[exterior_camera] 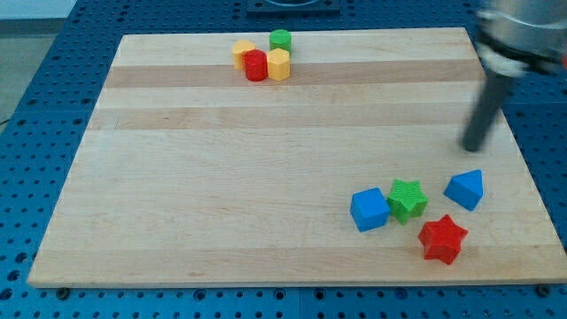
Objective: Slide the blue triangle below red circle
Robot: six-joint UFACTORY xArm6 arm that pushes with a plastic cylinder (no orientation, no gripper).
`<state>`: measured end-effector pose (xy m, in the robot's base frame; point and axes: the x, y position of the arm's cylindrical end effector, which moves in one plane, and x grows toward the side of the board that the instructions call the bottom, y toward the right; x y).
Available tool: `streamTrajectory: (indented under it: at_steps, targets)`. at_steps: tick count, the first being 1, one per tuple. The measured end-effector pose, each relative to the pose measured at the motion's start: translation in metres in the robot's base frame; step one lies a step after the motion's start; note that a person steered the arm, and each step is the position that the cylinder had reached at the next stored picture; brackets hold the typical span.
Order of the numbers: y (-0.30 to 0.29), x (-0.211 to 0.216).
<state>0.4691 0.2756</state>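
Observation:
The blue triangle lies near the board's right edge, low in the view. The red circle sits far off at the view's top, packed among other blocks. My tip is just above the blue triangle in the view, a short gap away and not touching it. The rod rises from the tip toward the view's upper right corner.
A blue cube, a green star and a red star lie left of and below the blue triangle. An orange block, a yellow hexagon and a green block surround the red circle. The wooden board rests on a blue perforated table.

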Motion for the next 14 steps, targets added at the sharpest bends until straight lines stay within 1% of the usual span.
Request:
streamTrajectory:
  at_steps: [1, 2, 3, 4, 5, 6, 7, 8, 9, 10, 11, 12, 13, 14]
  targets:
    - [0.024, 0.049]
    - [-0.024, 0.064]
    - [-0.119, 0.044]
    - [-0.211, 0.011]
    - [-0.290, 0.001]
    - [-0.268, 0.012]
    - [-0.225, 0.014]
    - [-0.225, -0.034]
    - [-0.242, -0.088]
    - [-0.263, -0.082]
    - [-0.254, -0.031]
    - [-0.283, -0.019]
    - [-0.329, -0.024]
    - [-0.343, -0.058]
